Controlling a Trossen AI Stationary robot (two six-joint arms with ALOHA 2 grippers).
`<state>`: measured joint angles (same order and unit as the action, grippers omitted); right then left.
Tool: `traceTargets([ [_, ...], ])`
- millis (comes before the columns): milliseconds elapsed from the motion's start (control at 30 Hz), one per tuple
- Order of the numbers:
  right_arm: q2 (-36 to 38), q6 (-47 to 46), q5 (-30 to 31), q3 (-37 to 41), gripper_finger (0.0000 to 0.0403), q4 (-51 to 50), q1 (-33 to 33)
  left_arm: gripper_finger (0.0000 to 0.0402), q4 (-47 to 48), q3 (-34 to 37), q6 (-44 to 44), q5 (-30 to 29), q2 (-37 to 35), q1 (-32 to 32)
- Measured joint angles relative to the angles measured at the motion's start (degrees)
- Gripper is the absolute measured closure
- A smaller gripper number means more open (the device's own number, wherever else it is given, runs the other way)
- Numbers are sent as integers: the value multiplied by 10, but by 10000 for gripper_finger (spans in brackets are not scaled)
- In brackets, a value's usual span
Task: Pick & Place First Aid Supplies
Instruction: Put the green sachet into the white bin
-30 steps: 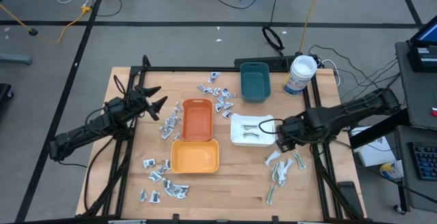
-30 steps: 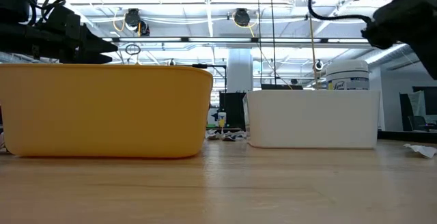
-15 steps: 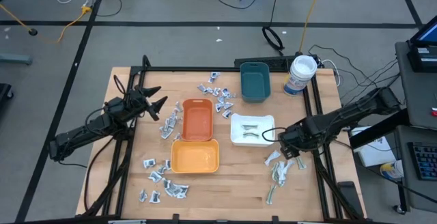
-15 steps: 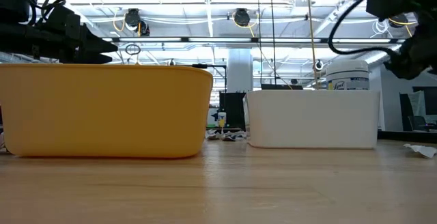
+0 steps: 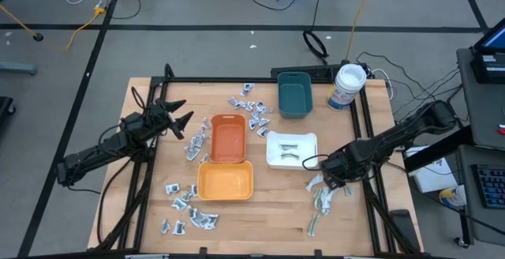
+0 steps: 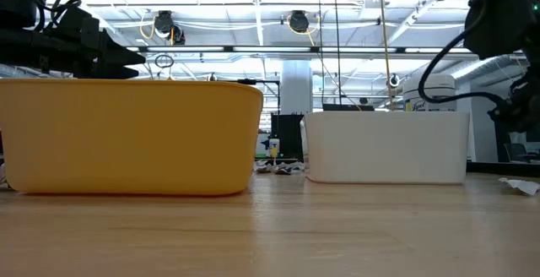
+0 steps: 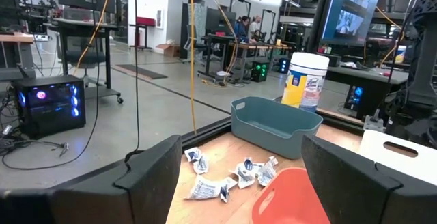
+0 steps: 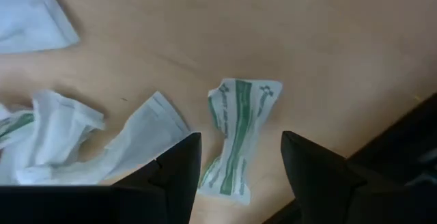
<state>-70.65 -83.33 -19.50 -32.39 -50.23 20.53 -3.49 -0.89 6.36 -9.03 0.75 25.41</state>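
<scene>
Since the earlier frames my right gripper point(image 5: 325, 182) has come off the white tray point(image 5: 309, 142) and dropped toward the near right part of the wooden table point(image 5: 276, 212), where it now hangs over the pile of pale green-white strips point(image 5: 323, 200); my left arm has not shifted. Trays: yellow-orange tray point(image 5: 226, 181) nearest the front edge, orange tray point(image 5: 228, 139) touching its far side, teal tray point(image 5: 294, 94) at the back, and the white tray just right of the orange one with two slim strips point(image 5: 289, 150) lying in it. A white tub with a blue label point(image 5: 346, 86) stands beside the teal tray at the back right. My right fingers point(image 8: 176, 176) are spread, nothing between them, and they frame one green-striped strip point(image 8: 237, 136) lying flat on the wood, with crumpled white packets point(image 8: 82, 138) just beside it. My left gripper point(image 5: 181, 117) waits over the left side of the table, fingers point(image 7: 147, 179) held wide apart and empty, pointed toward the orange tray. Silvery-white sachets with blue marks lie in three loose groups: one point(image 5: 251, 109) between the orange and teal trays, one point(image 5: 194, 144) just left of the orange tray, one point(image 5: 188, 208) at the near left by the yellow-orange tray. Low view: yellow-orange tray and white tray side by side, apart, tub top showing behind the white one.
</scene>
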Motion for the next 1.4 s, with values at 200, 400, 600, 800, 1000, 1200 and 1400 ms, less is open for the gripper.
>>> traceTargets([
  [200,-3,0,-3,12,245,23,6,93,0,0,0,0,0,0],
  [400,-2,0,-8,16,321,35,6,93,0,0,0,0,0,0],
  [600,0,0,-15,16,396,32,6,94,0,0,0,0,0,0],
  [800,0,49,4,-41,398,-70,5,93,0,0,0,0,0,0],
  [1000,0,140,28,-114,399,-170,-10,94,0,0,0,0,0,0],
  [1200,0,224,62,-176,400,-242,-36,94,0,0,-1,0,0,0],
  [1400,-13,312,64,-231,401,-312,-74,93,0,0,0,0,0,0],
])
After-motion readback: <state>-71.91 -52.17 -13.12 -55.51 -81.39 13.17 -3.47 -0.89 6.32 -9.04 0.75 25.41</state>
